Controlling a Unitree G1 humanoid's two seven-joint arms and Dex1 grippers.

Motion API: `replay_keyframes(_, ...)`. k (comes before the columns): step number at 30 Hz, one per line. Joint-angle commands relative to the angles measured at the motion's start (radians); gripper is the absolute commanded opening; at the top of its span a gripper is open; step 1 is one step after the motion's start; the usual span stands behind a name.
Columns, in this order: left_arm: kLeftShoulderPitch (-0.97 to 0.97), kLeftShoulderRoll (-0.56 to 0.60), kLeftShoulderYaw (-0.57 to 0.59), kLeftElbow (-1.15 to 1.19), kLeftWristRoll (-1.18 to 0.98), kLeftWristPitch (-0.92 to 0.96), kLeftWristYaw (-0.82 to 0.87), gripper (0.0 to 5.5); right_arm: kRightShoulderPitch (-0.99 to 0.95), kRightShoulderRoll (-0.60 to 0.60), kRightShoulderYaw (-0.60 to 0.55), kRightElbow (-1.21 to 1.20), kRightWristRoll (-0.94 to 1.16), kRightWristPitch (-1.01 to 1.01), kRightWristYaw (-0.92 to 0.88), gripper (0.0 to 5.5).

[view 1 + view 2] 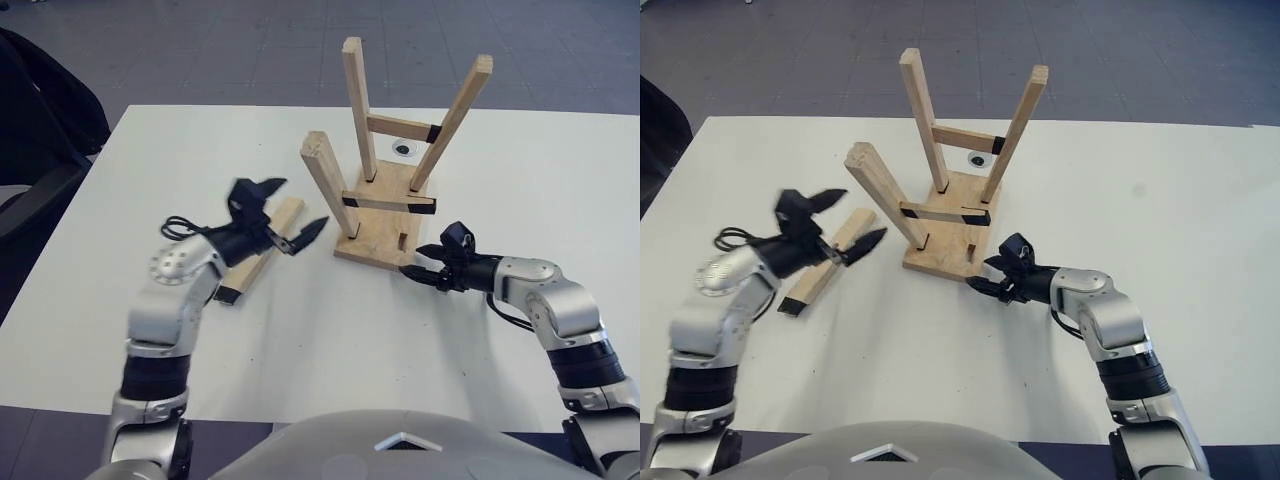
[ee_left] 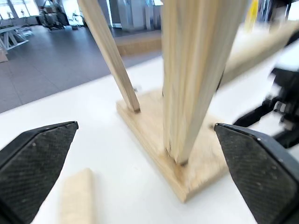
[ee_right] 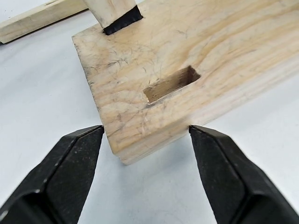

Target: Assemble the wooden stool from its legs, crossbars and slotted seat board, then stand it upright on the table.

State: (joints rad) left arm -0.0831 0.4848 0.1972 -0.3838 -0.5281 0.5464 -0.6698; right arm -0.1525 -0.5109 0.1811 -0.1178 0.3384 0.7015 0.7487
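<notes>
White table (image 1: pixel 560 300), head cameras. The slotted seat board (image 1: pixel 372 248) lies flat near the middle of the surface, toward the far edge. Three legs stand up out of it: near leg (image 1: pixel 330 185), far-left leg (image 1: pixel 359 105), far-right leg (image 1: pixel 452 118). One crossbar (image 1: pixel 398 127) joins the two far legs. A second crossbar (image 1: pixel 392 204) runs rightward from the near leg, low over the board. A loose leg (image 1: pixel 265 248) lies flat on the surface just left of the board, beside the left forearm. Left gripper (image 1: pixel 307 200) hovers between loose leg and board, fingers spread wide, holding nothing. Right gripper (image 1: pixel 410 258) sits at the board's near right corner.

Left wrist camera. Both pads (image 2: pixel 32 163) stand wide apart. The near leg and a board corner lie ahead between them, out of contact. The loose leg's end lies by one pad.

Right wrist camera. The fingers (image 3: pixel 224 172) straddle the board's corner, partly open, gripping nothing. An empty slot (image 3: pixel 170 84) is cut near that corner.
</notes>
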Motion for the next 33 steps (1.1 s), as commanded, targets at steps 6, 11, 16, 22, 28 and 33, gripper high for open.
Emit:
replay_keyframes(6,-0.463,-0.048,0.200,0.022,-0.421,0.286,0.427,4.22,-0.010,0.022,0.051,0.000,-0.031,-0.004,-0.007,3.36)
replay_keyframes(11,-0.582,-0.248,0.023,0.018,-0.436,0.441,0.717,4.02,-0.031,0.043,0.076,0.028,-0.051,-0.013,-0.008,3.36)
replay_keyframes(16,-0.595,-0.259,-0.013,0.016,-0.406,0.484,0.774,4.02,-0.035,0.047,0.078,0.028,-0.055,-0.013,-0.010,3.36)
replay_keyframes(22,-0.680,-0.212,0.022,0.022,-0.385,0.466,0.764,4.02,-0.009,0.044,0.077,0.009,-0.053,-0.010,-0.017,3.36)
replay_keyframes(28,-0.645,-0.212,0.002,0.018,-0.376,0.486,0.754,4.02,-0.013,0.044,0.078,0.006,-0.052,-0.005,-0.016,3.36)
replay_keyframes(33,-0.706,-0.166,0.023,0.044,-0.285,0.372,0.716,4.02,-0.013,0.042,0.075,0.001,-0.049,-0.003,-0.015,3.36)
